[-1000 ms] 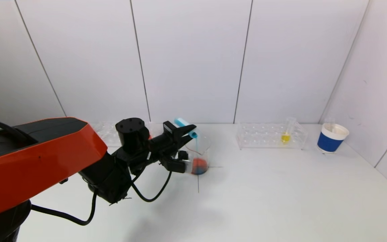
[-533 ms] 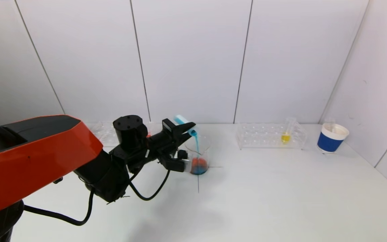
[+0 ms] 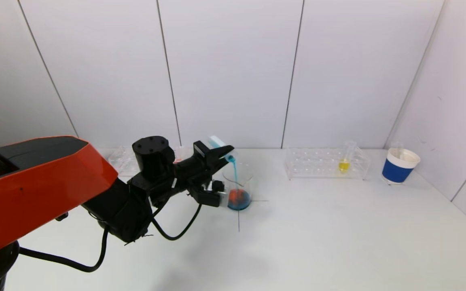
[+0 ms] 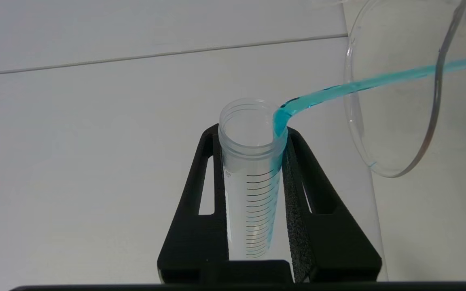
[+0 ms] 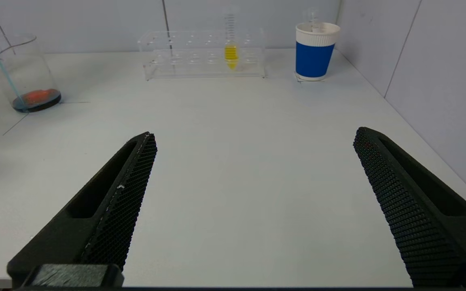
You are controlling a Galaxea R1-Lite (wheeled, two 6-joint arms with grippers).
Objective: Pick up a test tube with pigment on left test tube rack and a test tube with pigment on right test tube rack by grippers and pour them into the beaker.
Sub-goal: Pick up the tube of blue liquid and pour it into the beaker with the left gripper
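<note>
The left end effector [image 3: 227, 155] is squeezing a clear test tube [image 4: 253, 161] between its two black fingers [image 4: 297, 190]. It is tipping the tube over so the open mouth is pointing down toward the beaker [image 3: 238, 186]. That is why a thin blue stream [image 3: 235, 171] is running out of the tube and falling into the glass. The mouth is sitting just above the beaker's rim, so the paint is going inside and not splashing on the desk [image 3: 318, 226].

Blue liquid [image 3: 239, 204] is pooling at the bottom of the beaker, with something orange-red in it too. The tube is looking almost empty, so this pour is probably nearly done.

The right end effector [image 5: 253, 202] is waiting above the desk, well apart from everything. Its fingers are spread wide and holding nothing.

The other test tube [image 3: 344, 161], with yellow paint, is standing upright in the right rack [image 3: 322, 163] by the wall. It is standing up so nothing is leaking out. It is probably the next one to grab, and the right arm is the closer one for that.

A blue and white cup [image 3: 399, 165] is sitting just beside the rack. The left rack [image 3: 121, 157] is partly hiding behind the left arm.
</note>
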